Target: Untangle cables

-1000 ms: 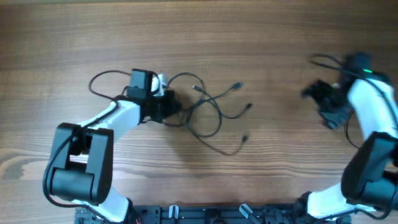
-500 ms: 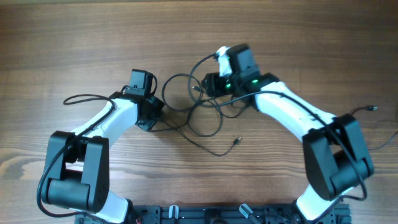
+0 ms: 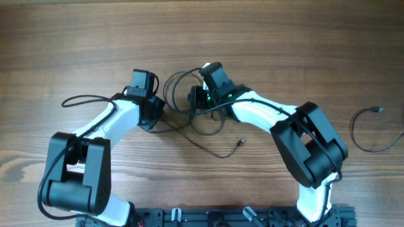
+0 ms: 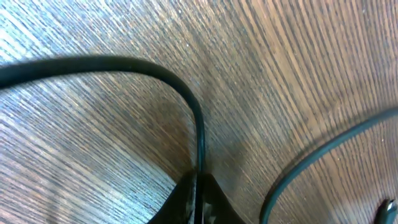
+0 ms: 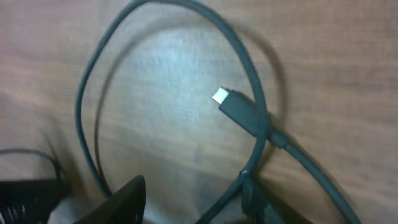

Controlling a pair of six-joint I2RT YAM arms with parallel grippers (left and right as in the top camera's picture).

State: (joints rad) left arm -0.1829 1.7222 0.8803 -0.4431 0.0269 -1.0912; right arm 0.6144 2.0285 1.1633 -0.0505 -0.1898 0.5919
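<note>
Cables (image 3: 218, 153) lie tangled between both grippers. Left gripper (image 4: 196, 200) is pinched closed on one strand (image 4: 200, 134), which arcs away from its tips. Right gripper (image 5: 196, 205) has jaws apart with nothing clamped; a silver-tipped plug (image 5: 239, 112) lies just ahead. One loose cable (image 3: 351, 129) lies well apart, beyond the right arm.

Overhead looks straight down; both wrist views hug the cables (image 5: 244, 116).
</note>
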